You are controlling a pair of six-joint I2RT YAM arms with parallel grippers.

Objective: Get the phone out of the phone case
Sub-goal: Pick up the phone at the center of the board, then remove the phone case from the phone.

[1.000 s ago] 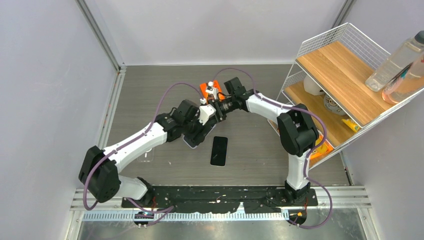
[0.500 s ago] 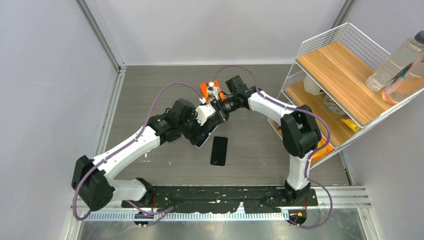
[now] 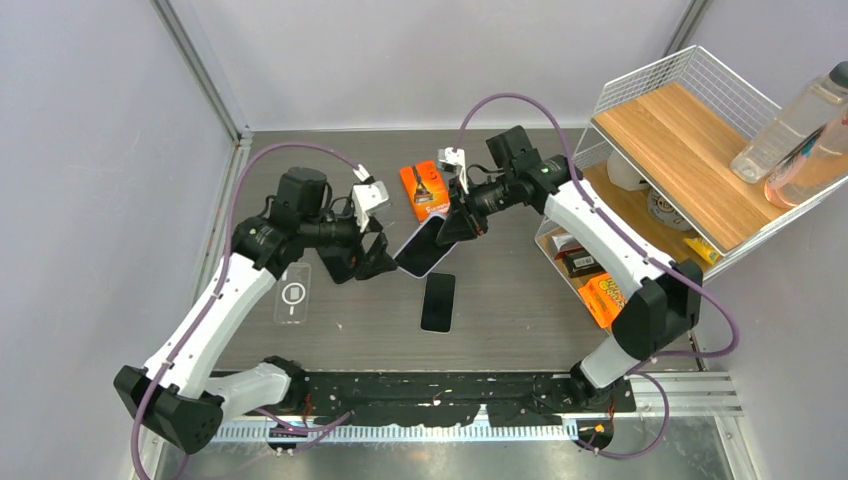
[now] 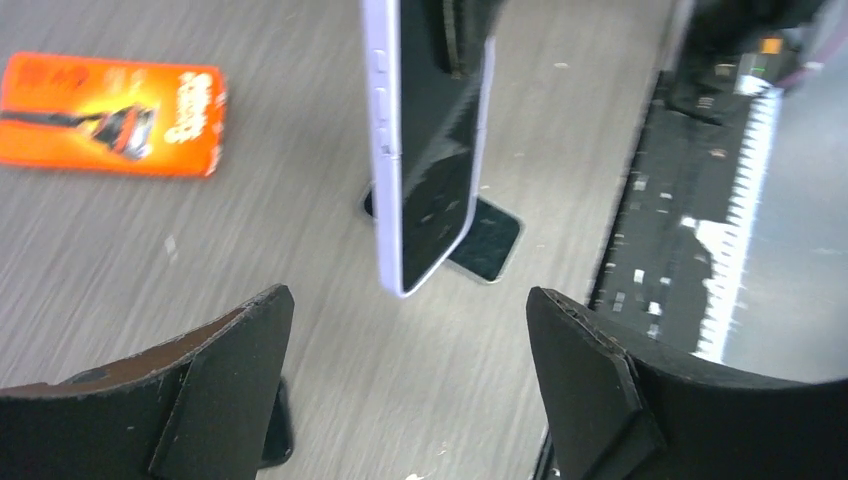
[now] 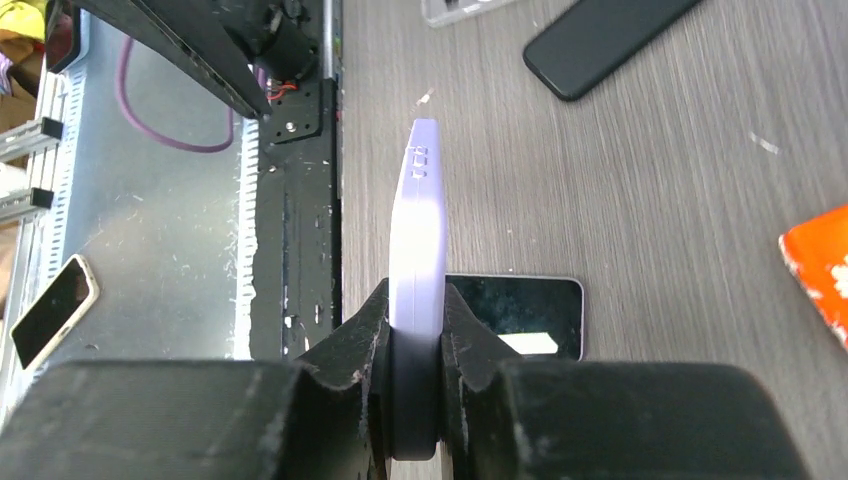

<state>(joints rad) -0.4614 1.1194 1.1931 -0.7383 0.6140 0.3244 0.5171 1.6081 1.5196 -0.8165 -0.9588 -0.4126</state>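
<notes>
A phone in a lilac case [image 3: 425, 247] hangs tilted in the air above the table. My right gripper [image 3: 458, 225] is shut on its upper end. In the right wrist view the fingers [image 5: 365, 335] pinch the case's lilac edge [image 5: 418, 230]. My left gripper [image 3: 375, 255] is open and empty, a short way left of the phone. In the left wrist view the phone [image 4: 425, 150] hangs ahead of the gap between the spread jaws [image 4: 408, 300], with its dark screen and lilac side buttons showing.
A bare black phone [image 3: 437, 301] lies flat below the held one. A clear case with a ring [image 3: 293, 293] lies to the left. An orange box [image 3: 424, 190] lies behind. A dark flat object [image 5: 605, 40] lies near the left gripper. A wire shelf [image 3: 680, 150] stands at right.
My left gripper has let go of the lilac phone, opened and moved up. My right gripper has lifted the phone and drawn it slightly right.
</notes>
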